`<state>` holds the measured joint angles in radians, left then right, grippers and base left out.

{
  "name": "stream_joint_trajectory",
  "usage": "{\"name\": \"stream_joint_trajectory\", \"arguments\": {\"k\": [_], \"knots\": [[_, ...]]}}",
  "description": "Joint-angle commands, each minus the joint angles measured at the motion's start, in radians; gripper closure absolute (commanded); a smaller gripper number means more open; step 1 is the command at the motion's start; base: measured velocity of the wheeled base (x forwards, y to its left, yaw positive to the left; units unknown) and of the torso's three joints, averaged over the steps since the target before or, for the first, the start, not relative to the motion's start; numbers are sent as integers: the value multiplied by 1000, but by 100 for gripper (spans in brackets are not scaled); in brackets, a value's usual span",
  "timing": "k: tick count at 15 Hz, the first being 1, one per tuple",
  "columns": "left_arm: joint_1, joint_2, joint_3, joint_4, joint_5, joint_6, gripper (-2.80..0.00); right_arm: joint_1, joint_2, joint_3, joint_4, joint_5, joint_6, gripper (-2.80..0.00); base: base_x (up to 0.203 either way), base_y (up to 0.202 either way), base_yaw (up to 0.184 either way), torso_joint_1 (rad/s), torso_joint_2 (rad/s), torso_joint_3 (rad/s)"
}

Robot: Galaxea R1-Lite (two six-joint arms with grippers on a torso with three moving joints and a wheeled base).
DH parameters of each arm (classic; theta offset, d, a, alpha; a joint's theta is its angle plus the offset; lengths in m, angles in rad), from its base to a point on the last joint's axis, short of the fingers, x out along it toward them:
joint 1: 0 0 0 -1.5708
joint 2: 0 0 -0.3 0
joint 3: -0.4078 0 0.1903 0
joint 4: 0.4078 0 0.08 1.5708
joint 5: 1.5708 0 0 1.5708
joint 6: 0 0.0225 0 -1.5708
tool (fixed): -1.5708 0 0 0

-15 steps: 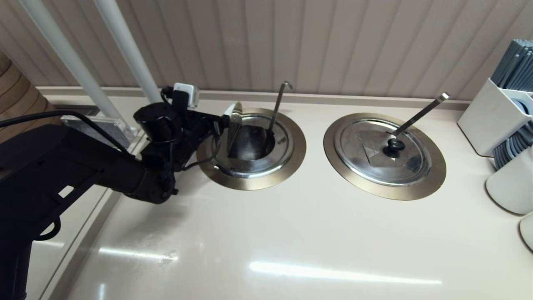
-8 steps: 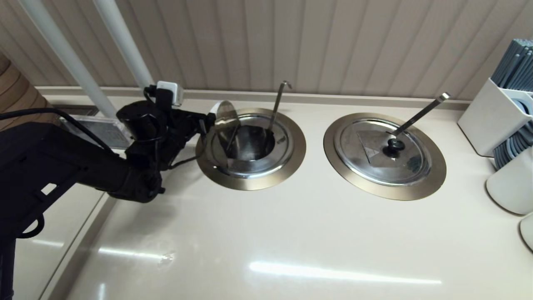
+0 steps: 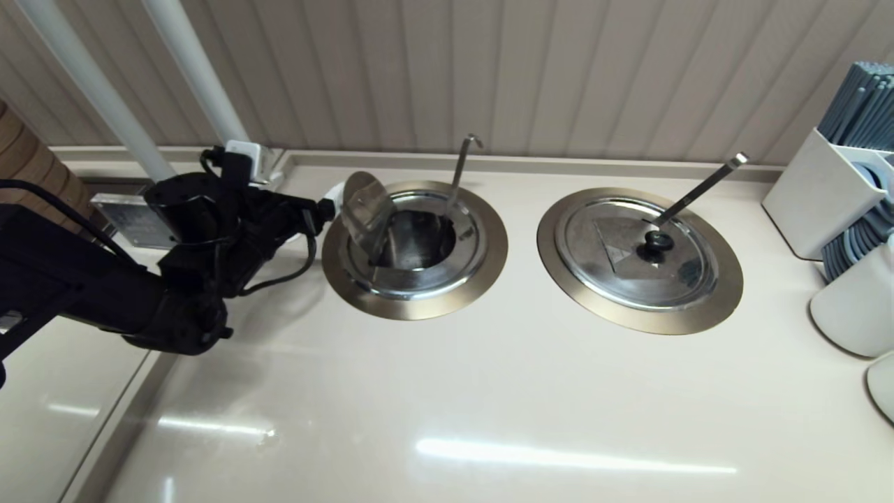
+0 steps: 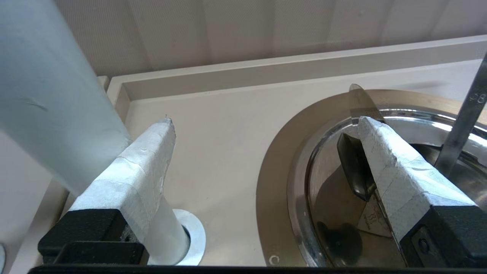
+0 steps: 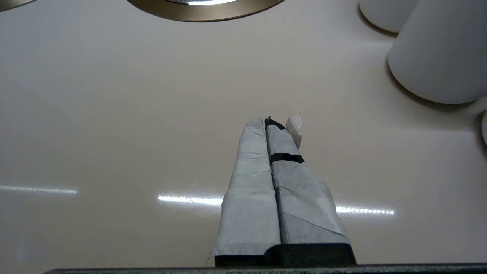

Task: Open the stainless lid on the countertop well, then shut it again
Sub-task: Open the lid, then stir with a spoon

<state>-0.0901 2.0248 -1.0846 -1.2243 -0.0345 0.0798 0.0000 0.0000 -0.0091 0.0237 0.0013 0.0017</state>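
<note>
The countertop well (image 3: 482,279) has a bronze-grey rim ring and a thin hook-ended ladle (image 3: 461,168) standing in its dark basin. The stainless lid (image 3: 367,202) stands steeply tilted on the well's left side, knob side facing left. My left gripper (image 3: 325,209) is open at the well's left edge. In the left wrist view the black knob (image 4: 354,167) lies between the wide-spread fingers, right beside one finger (image 4: 388,167) that lies across the lid (image 4: 342,213). My right gripper (image 5: 272,121) is shut on nothing, low over bare counter, out of the head view.
A second well (image 3: 726,279) to the right stays covered by its lid (image 3: 628,265), with a flat square-ended ladle handle (image 3: 698,188). White holders (image 3: 803,202) and a white cup (image 3: 852,307) stand at the right. White poles (image 3: 195,70) rise behind the left arm.
The left arm has drawn back to the left. The lid has tipped over leftwards with it, from edge-on near the well's middle to leaning over the left rim.
</note>
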Motion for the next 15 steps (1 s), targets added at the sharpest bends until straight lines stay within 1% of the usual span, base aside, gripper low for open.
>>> {"name": "stream_joint_trajectory", "arguments": {"k": [1, 4, 7, 10, 12, 15], "knots": [[34, -50, 21, -17, 9, 0, -280, 0, 2, 0, 0, 0, 0, 0, 0, 0, 0, 0, 0, 0], [60, -73, 25, -16, 3, 0, -280, 0, 2, 0, -1, 0, 0, 0, 0, 0, 0, 0, 0, 0], [61, -112, 41, -8, 1, -1, -280, 0, 2, 0, -1, 0, 0, 0, 0, 0, 0, 0, 0, 0], [54, -109, 45, -21, 4, 2, -280, 0, 2, 0, -1, 0, 0, 0, 0, 0, 0, 0, 0, 0], [28, -110, 42, -26, 4, -3, -280, 0, 2, 0, -1, 0, 0, 0, 0, 0, 0, 0, 0, 0], [-35, -101, 60, -22, 9, -33, -280, 0, 2, 0, -1, 0, 0, 0, 0, 0, 0, 0, 0, 0]]}}
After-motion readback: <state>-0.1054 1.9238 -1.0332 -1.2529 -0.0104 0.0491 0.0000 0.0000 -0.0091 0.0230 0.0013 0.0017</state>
